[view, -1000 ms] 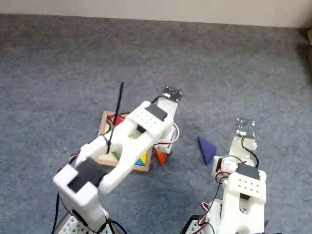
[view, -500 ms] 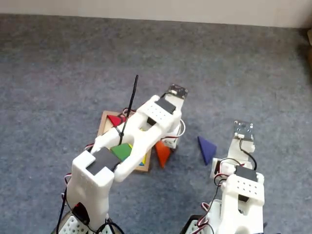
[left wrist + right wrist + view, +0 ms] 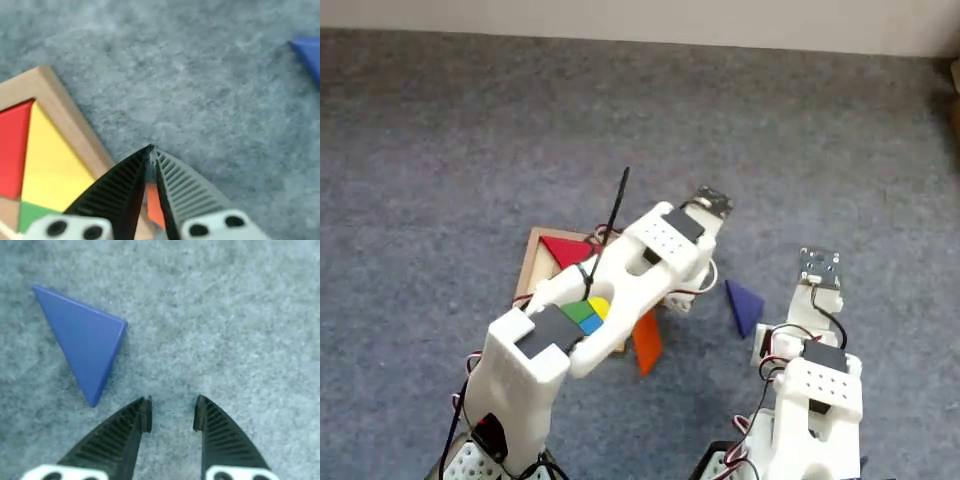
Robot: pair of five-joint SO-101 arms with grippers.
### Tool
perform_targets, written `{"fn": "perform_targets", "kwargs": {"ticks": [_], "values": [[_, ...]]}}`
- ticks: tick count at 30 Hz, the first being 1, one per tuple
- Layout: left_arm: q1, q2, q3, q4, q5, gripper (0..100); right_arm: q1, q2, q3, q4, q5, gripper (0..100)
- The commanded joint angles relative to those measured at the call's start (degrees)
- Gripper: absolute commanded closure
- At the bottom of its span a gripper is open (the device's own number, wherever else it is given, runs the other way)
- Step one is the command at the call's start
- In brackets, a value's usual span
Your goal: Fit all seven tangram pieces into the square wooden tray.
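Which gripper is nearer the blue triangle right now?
Right. The right gripper sits open just beside the blue triangle; the left gripper, shut beside the orange piece, is by the tray, farther off.

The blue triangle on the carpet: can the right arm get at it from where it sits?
Probably yes. The blue triangle lies flat on bare carpet beside the open right gripper, with nothing between them. The left gripper, shut beside the orange piece, is over by the tray.

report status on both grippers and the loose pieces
Left gripper shut beside orange piece, just outside the tray. Right gripper open beside blue triangle on carpet. Red piece, yellow piece, green piece in tray.
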Motion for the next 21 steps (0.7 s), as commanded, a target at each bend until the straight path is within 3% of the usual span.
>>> {"fn": "perform_targets", "kwargs": {"ticks": [1,6,12,21], "values": [[0.04,-8.40,-2.77,4.57,-0.53,100,0.57,-1.01,-0.40,-1.10,0.62,85.3],[0.22,-15.87,-1.71,11.52,-0.53,96,0.57,-1.01,-0.40,-1.10,0.62,85.3],[0.31,-19.56,9.01,11.78,-0.53,73,0.57,-1.01,-0.40,-1.10,0.62,85.3],[0.48,-19.38,22.02,-1.05,-0.09,72,0.57,-1.01,-0.40,-1.10,0.62,85.3]]}}
